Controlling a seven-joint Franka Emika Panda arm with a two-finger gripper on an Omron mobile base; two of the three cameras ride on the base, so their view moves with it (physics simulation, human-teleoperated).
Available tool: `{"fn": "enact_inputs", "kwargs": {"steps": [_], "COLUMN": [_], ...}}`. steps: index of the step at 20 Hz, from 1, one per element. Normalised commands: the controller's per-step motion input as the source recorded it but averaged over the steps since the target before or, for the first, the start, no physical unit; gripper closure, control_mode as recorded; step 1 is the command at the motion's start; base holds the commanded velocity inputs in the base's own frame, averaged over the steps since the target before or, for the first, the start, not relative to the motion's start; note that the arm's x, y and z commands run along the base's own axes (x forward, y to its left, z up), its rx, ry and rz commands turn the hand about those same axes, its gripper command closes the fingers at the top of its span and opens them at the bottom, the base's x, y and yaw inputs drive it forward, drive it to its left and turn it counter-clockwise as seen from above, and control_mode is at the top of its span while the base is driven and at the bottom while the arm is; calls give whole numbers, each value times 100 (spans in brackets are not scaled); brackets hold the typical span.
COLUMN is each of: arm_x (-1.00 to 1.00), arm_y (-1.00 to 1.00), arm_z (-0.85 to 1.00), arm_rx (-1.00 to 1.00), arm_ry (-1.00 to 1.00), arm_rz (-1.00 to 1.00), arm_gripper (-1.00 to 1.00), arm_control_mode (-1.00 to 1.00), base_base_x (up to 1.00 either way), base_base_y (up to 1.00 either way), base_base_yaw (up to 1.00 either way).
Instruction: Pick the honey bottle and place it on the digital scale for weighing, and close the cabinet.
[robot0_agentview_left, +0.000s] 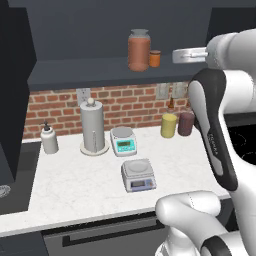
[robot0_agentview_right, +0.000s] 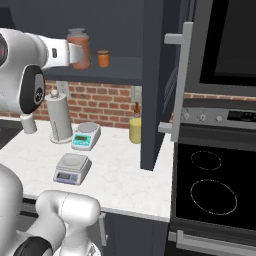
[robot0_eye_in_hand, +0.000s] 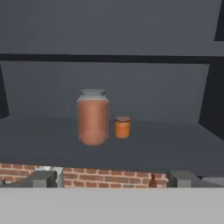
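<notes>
The honey bottle (robot0_agentview_left: 139, 50) (robot0_agentview_right: 80, 45) (robot0_eye_in_hand: 92, 117), a reddish-brown jar with a grey lid, stands upright on the shelf of the open cabinet (robot0_agentview_left: 75, 72). The cabinet's right door (robot0_agentview_right: 156, 75) swings out over the counter. My gripper (robot0_eye_in_hand: 113, 179) is open and empty. It faces the bottle at shelf height, a short way in front of it and not touching it. The digital scale (robot0_agentview_left: 137, 175) (robot0_agentview_right: 72, 168), low and light grey, sits on the white counter below with a bare platform.
A small orange jar (robot0_agentview_left: 155, 58) (robot0_eye_in_hand: 122, 127) stands just right of the bottle. On the counter are a teal-display scale (robot0_agentview_left: 123, 141), a paper towel roll (robot0_agentview_left: 92, 127), a soap dispenser (robot0_agentview_left: 49, 139), a yellow canister (robot0_agentview_left: 169, 125) and a dark canister (robot0_agentview_left: 186, 123). A stove (robot0_agentview_right: 215, 185) lies to the right.
</notes>
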Motion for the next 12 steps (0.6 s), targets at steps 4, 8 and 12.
{"fn": "enact_inputs", "kwargs": {"steps": [4, 8, 12], "arm_x": [24, 30, 29], "arm_y": [29, 32, 22], "arm_z": [4, 0, 0], "arm_rx": [0, 0, 0], "arm_ry": [-9, -8, -4], "arm_rz": [0, 0, 0], "arm_gripper": [-100, -100, -100], "arm_control_mode": [-100, -100, -100], "base_base_x": [0, 0, 0], "base_base_y": [0, 0, 0], "base_base_yaw": [0, 0, 0]}}
